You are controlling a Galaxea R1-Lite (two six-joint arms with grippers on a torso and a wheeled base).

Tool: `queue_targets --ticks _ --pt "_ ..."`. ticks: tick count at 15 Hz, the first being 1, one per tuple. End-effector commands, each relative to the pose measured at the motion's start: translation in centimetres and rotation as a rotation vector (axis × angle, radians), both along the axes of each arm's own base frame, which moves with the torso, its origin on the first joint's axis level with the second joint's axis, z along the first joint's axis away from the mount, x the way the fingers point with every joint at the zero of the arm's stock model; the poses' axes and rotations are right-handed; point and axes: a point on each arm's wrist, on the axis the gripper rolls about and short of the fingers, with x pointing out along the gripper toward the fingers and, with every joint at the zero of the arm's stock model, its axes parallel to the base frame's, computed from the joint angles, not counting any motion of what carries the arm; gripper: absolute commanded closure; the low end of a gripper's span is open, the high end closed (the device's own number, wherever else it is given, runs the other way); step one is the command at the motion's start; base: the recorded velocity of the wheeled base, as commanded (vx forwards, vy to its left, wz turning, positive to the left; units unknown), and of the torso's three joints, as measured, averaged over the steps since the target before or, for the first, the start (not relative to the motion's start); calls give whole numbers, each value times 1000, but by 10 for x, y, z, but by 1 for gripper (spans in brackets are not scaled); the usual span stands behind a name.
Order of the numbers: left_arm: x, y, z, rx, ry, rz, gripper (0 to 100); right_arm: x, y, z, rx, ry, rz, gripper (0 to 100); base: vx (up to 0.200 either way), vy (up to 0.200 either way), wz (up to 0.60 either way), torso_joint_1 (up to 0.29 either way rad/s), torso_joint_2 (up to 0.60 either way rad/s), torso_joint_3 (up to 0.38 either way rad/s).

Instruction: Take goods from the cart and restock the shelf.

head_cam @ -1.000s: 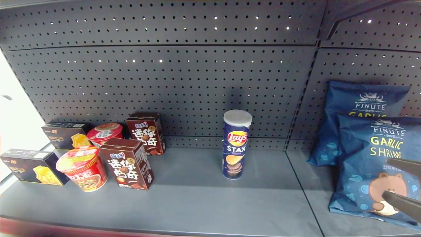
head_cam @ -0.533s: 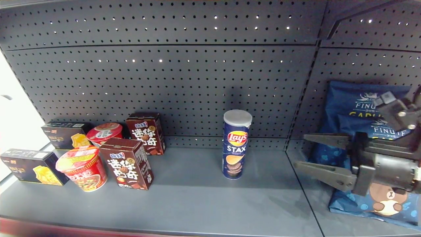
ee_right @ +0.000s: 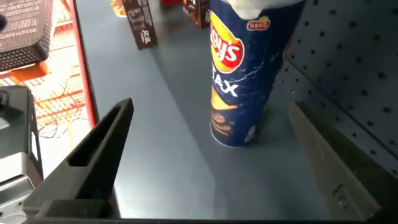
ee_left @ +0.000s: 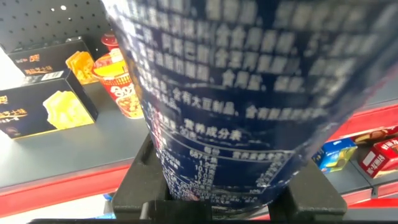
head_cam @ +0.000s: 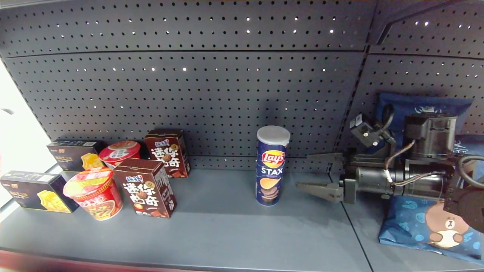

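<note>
Left gripper (ee_left: pixel 230 190): nearest the robot, in front of the shelf; clamped on a dark blue can (ee_left: pixel 236 93) with small print on its side, the fingers pressing opposite sides of it.

Shelf (head_cam: pixel 227 230): grey deck carrying all the stocked goods.

Front row, 9 o'clock of the standing can: a black box (head_cam: pixel 36 190), a red noodle cup (head_cam: pixel 94 192) and a brown box (head_cam: pixel 147 187), close together.

Standing can (head_cam: pixel 272 166): blue, white lid, upright at mid-depth, alone in the middle of the shelf.

Right gripper (head_cam: pixel 320 173): at 3 o'clock of the standing can, level with its lower half, fingers spread wide and pointing at it; tips near it, not touching.

Blue bags (head_cam: pixel 419 230): at 3 o'clock beyond that gripper, under its arm.

Back row: a second black box (head_cam: pixel 73 153), noodle cup (head_cam: pixel 120 151) and brown box (head_cam: pixel 168 151).

Back wall (head_cam: pixel 189 94): perforated panel at 12 o'clock.

Risk: the standing can is tall and narrow. A fingertip striking its side rather than straddling it would likely tip it toward 9 o'clock, and it could then roll off the front edge. The arm may also drag a bag.
</note>
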Motion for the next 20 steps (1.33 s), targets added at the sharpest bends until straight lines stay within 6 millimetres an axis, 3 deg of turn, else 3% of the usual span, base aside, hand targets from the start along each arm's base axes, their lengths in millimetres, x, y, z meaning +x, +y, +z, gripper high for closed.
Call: queue_targets --ticks 1,14,20 --pt "0 0 -1 1 3 0 100 14 6 -11 -10 27 7 0 0 0 0 0 0 0" --pt "1 0 -3 1 15 -20 100 66 34 -52 -11 51 117 0 0 0 0 0 0 0" --pt "1 0 -4 1 17 -20 100 94 57 -73 -13 59 143 0 0 0 0 0 0 0"
